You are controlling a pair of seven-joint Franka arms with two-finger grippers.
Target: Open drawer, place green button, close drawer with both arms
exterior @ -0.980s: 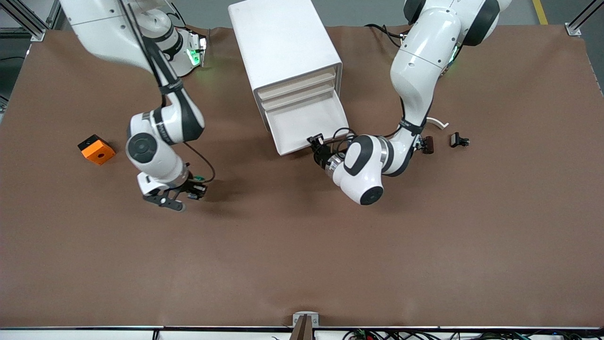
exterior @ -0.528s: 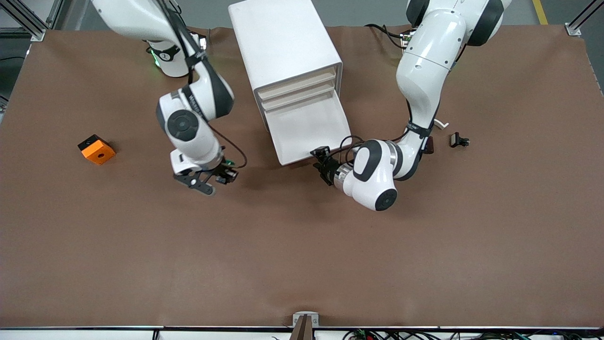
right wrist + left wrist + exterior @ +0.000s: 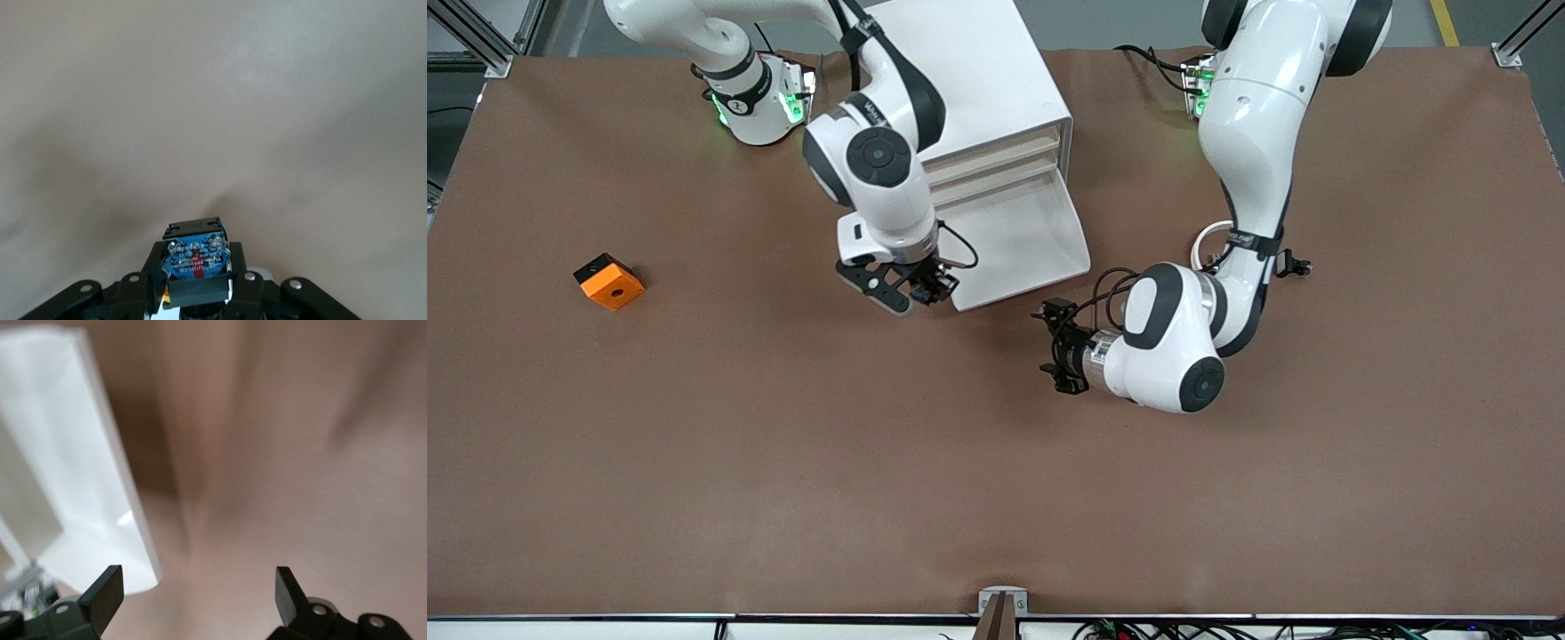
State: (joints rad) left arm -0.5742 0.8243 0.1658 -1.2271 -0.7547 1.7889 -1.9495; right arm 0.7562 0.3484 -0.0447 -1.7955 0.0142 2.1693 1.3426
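Brown table [image 3: 996,498], right pincer [image 3: 197,280] gripping blue-backed button [image 3: 195,257]

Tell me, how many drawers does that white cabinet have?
3 show. Two shut ones are stacked in the cabinet; below them, the open drawer is pulled out toward the front camera. The right arm covers part of the cabinet, so more may be hidden.

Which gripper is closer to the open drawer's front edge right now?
Right. The right gripper, shut on the button, is beside the drawer front corner; the left gripper, open, is over bare table, apart from it.
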